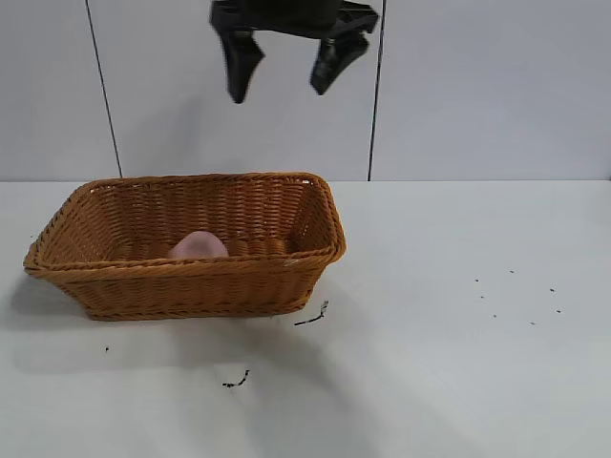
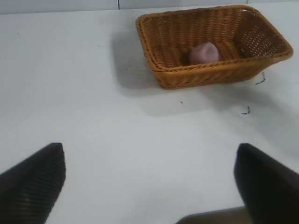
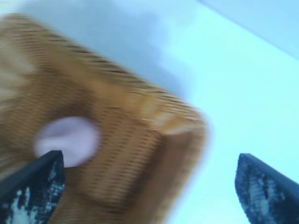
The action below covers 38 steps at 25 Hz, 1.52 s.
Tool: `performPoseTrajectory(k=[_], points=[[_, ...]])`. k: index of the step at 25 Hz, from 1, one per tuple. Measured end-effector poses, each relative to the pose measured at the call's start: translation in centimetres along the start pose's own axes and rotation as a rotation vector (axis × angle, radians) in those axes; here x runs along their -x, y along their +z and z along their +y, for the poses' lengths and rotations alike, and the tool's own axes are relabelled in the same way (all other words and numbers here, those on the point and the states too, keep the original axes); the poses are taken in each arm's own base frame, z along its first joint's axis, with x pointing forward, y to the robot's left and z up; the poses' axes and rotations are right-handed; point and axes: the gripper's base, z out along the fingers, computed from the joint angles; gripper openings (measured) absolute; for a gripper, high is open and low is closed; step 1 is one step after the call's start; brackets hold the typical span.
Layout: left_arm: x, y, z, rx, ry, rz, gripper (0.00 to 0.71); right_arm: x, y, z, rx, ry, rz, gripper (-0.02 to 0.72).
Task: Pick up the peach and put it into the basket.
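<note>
Already the peach lies inside the wicker basket, low against its near wall and a little left of the middle. High above the basket, at one o'clock from the peach, the right gripper hangs with its two black fingers spread apart and holding nothing. Off to one side the left gripper is over bare white table, fingers wide apart too, well away from the basket. Small dark scraps lie near the basket's front corner.
</note>
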Motion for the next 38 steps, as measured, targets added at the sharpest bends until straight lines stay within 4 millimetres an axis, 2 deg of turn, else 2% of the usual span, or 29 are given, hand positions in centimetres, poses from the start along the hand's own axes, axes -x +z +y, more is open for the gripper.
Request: performPoseTrajectory(k=[2, 4, 6, 10, 14, 17, 20, 23, 27, 30, 33, 38], points=[[0.0, 0.0, 0.0, 0.0, 0.0, 0.0, 0.694, -0.2, -0.1, -3.4, -0.018, 0.065, 0.0, 0.695], [0.0, 0.0, 0.0, 0.0, 0.0, 0.0, 0.694, -0.4, -0.2, -5.6, -0.018, 0.115, -0.001, 0.695], [0.0, 0.0, 0.0, 0.0, 0.0, 0.0, 0.694, -0.6, -0.4, -7.0, -0.023, 0.139, -0.004, 0.695], [0.0, 0.0, 0.0, 0.0, 0.0, 0.0, 0.694, -0.8, -2.3, -7.2, -0.031, 0.14, -0.011, 0.695], [0.0, 0.0, 0.0, 0.0, 0.0, 0.0, 0.694, -1.8, -6.2, -6.7, -0.038, 0.135, -0.009, 0.695], [0.0, 0.0, 0.0, 0.0, 0.0, 0.0, 0.694, -3.9, -9.7, -6.2, -0.038, 0.136, 0.012, 0.695], [0.0, 0.0, 0.0, 0.0, 0.0, 0.0, 0.694, -7.0, -13.4, -5.3, -0.036, 0.137, 0.034, 0.695], [0.0, 0.0, 0.0, 0.0, 0.0, 0.0, 0.694, -11.2, -17.6, -4.3, -0.036, 0.137, 0.039, 0.695], [0.0, 0.0, 0.0, 0.0, 0.0, 0.0, 0.694, -18.0, -21.3, -2.9, -0.035, 0.138, 0.054, 0.695], [0.0, 0.0, 0.0, 0.0, 0.0, 0.0, 0.694, -23.6, -22.7, -1.9, -0.034, 0.139, 0.068, 0.696], [0.0, 0.0, 0.0, 0.0, 0.0, 0.0, 0.694, -29.3, -23.2, -0.9, -0.033, 0.135, 0.06, 0.696], [0.0, 0.0, 0.0, 0.0, 0.0, 0.0, 0.694, -36.5, -23.2, 0.3, -0.053, 0.118, -0.134, 0.696]])
